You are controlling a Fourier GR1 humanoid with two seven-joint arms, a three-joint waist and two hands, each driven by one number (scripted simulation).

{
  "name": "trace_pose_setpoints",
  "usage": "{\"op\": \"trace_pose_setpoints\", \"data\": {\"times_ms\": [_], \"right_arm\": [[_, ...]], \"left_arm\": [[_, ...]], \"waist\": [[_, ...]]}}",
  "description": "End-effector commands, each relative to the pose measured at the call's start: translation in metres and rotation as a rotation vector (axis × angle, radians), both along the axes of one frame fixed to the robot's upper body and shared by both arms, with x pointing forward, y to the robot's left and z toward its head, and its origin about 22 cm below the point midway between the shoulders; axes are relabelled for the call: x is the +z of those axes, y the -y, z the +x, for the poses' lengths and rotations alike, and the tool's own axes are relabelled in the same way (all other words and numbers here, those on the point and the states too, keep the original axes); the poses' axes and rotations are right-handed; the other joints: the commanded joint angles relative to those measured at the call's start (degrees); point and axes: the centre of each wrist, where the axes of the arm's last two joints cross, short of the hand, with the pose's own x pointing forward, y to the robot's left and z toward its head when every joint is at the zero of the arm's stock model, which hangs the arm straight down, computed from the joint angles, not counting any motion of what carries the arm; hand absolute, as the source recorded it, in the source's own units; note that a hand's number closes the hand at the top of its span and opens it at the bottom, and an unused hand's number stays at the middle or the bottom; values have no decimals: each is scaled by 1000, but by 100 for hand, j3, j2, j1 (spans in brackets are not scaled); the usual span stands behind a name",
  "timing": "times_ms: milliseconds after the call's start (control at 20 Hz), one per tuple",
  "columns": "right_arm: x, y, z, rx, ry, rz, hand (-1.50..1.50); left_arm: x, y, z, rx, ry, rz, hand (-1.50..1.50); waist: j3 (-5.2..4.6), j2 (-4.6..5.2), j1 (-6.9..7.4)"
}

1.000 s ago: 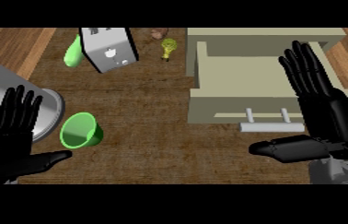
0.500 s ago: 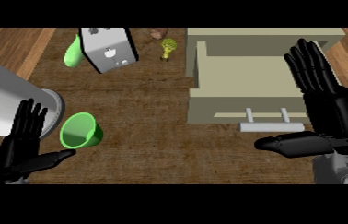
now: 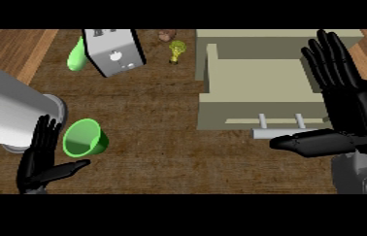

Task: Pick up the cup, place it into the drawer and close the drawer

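Bright green plastic cup (image 3: 85,137) stands upright on the wooden tabletop (image 3: 172,94), mouth up, just up-right of the left robot hand. That hand is nearer, released, holding nothing. Right robot hand (image 3: 331,104), also released, is over the open beige drawer (image 3: 261,92).

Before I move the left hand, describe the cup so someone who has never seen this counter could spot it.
Start at the open drawer on the counter's right, then look across the wood to the lower left. There the cup stands beside the left hand. It is bright green, upright with its mouth showing, unlike the grey toaster farther back.
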Motion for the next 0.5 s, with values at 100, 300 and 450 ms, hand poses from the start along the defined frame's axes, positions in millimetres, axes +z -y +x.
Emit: {"op": "trace_pose_setpoints", "data": {"times_ms": [100,300,450], "right_arm": [[13,-2,-3,17,3,-8,-150],[18,-5,-9,-21,0,8,-150],[27,12,5,8,-7,-12,-150]], "left_arm": [[-32,-10,5,25,3,12,-150],[-47,-9,-10,24,21,24,-150],[-51,-6,-5,9,51,-1,-150]], "waist": [[-7,11,-41],[-5,4,-26],[-14,24,-70]]}}
